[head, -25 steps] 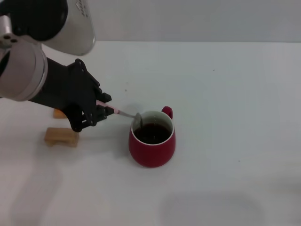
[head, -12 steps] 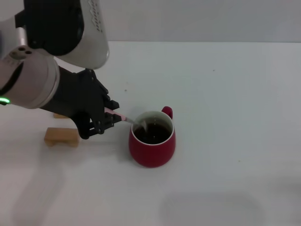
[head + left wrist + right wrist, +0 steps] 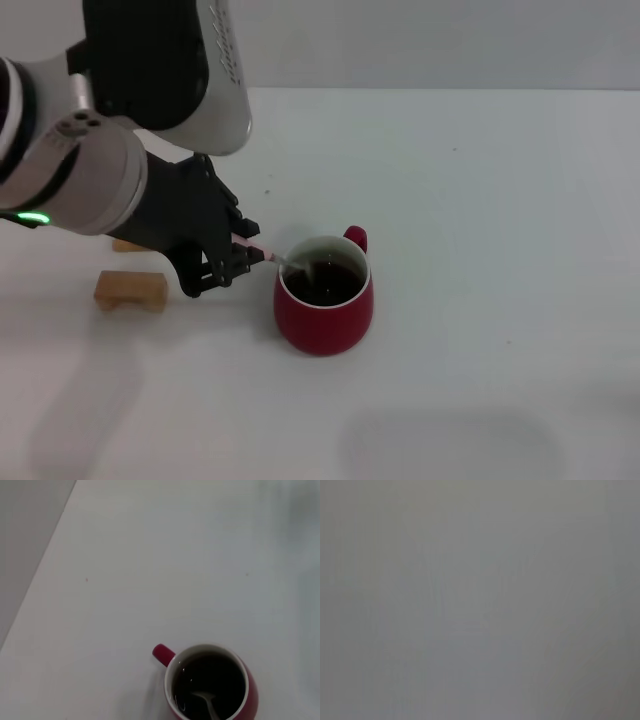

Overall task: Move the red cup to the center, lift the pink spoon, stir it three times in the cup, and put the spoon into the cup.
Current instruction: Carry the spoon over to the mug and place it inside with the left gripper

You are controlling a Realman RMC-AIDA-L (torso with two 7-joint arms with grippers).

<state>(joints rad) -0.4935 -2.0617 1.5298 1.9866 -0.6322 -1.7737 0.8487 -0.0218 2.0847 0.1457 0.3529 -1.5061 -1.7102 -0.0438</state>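
Left gripper [image 3: 248,252], jaws clenched on the pink spoon [image 3: 270,254], bowl dipped in the red cup [image 3: 324,308] mid-worktop — stirring step, I'd say; next needs small circles w/o tipping it.
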